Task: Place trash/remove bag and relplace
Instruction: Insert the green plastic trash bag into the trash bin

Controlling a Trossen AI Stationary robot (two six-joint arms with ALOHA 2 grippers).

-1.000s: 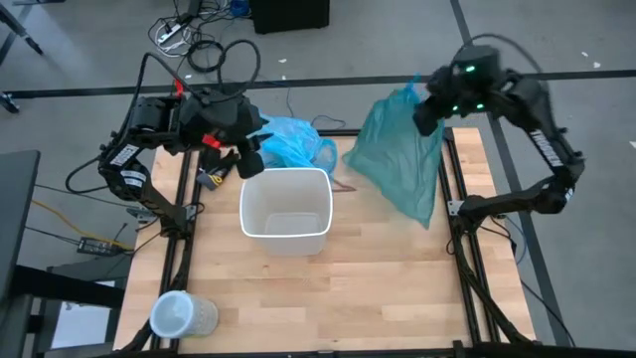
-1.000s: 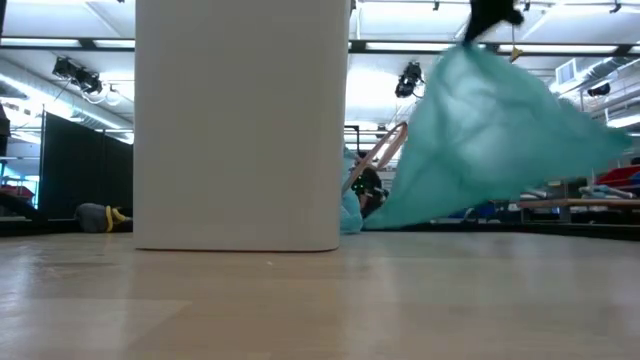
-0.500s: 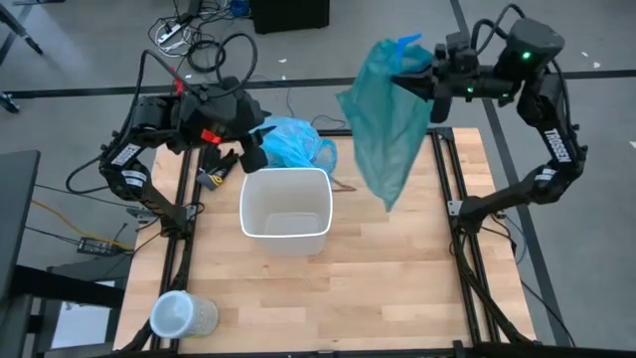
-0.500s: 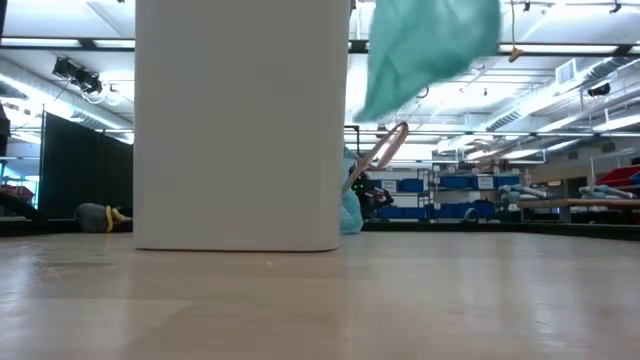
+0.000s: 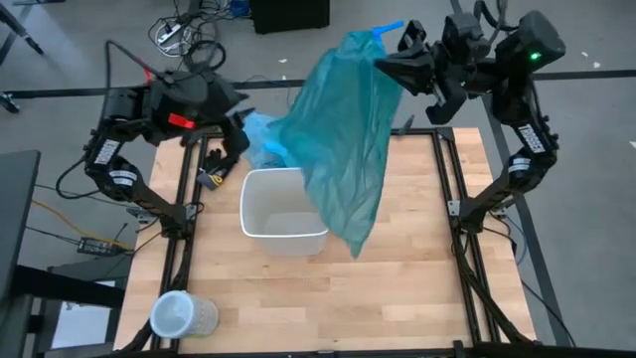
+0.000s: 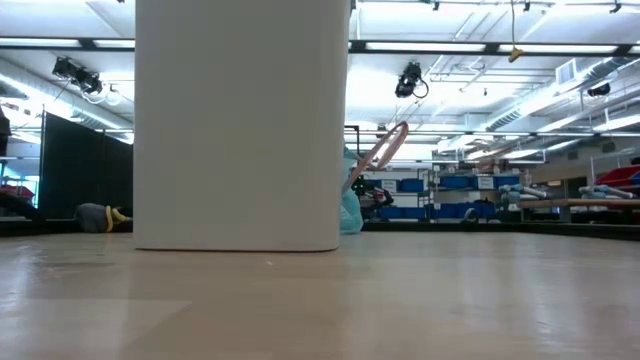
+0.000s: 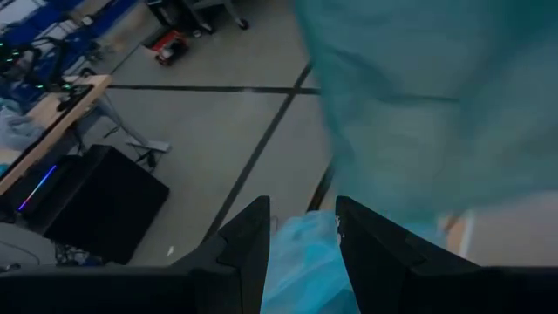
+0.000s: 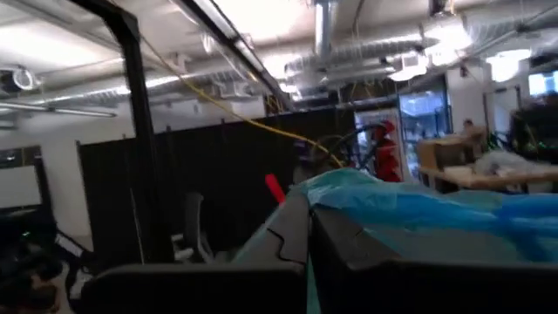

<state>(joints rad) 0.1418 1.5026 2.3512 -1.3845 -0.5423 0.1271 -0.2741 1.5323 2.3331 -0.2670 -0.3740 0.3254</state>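
My right gripper [image 5: 390, 62] is clamped shut on the top edge of the darker teal-green plastic bag [image 5: 338, 139], holding it high beyond the far right corner of the white bin [image 5: 285, 213]. The bag hangs slantwise from my fingers (it reads as one long loose sheet from above), draping down across the bin's far right rim so that its lower tip hangs in the air just beside the bin's right wall. In my right wrist view the teal plastic [image 8: 410, 209] is bunched between my dark fingers. My left gripper [image 5: 238, 142] sits just beyond the bin's far left corner, its fingers [image 7: 248, 244] parted a modest way and closed on nothing that I can see. The light sky-blue bag [image 5: 260, 139] lies crumpled directly behind the bin's far rim, partly hidden under the hanging teal bag, and my left wrist view shows it right past my fingertips [image 7: 305, 262]. From table height the bin [image 6: 240, 120] fills the near ground, with a sliver of light blue plastic [image 6: 349, 205] showing behind its right edge. A clear plastic cup [image 5: 181, 315] stands upright near the table's front left corner, well apart from the bin.
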